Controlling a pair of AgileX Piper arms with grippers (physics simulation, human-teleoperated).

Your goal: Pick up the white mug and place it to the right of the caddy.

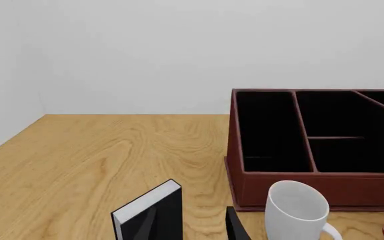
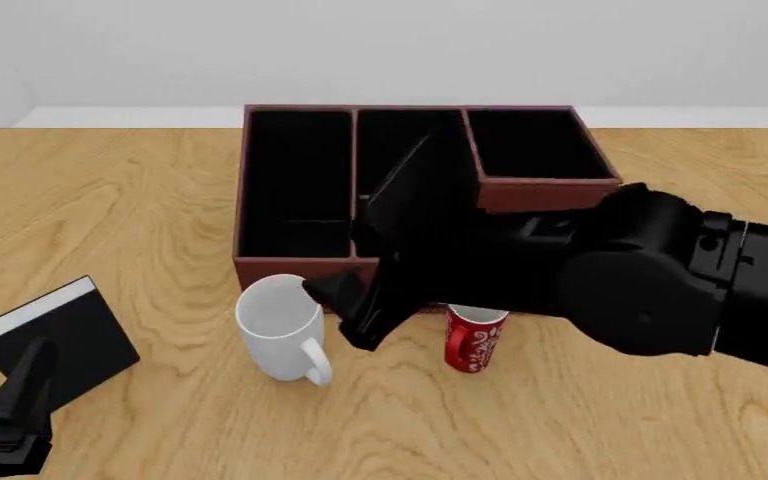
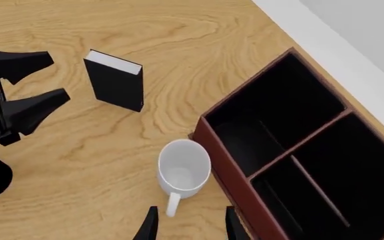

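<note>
Both the upright white mug [image 3: 183,172] and caddy [image 3: 299,165] hold nothing; right gripper [image 3: 188,225] spread wide above the mug.

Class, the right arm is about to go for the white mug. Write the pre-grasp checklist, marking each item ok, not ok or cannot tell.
1. White mug upright, apart from the caddy: ok.
2. Right gripper open: ok.
3. Fingers around the mug: not ok, short of it.
4. Red can clear of the mug: ok.
5. Space right of the caddy free: cannot tell, the arm hides it.
6. Left gripper away from the mug: ok.
</note>
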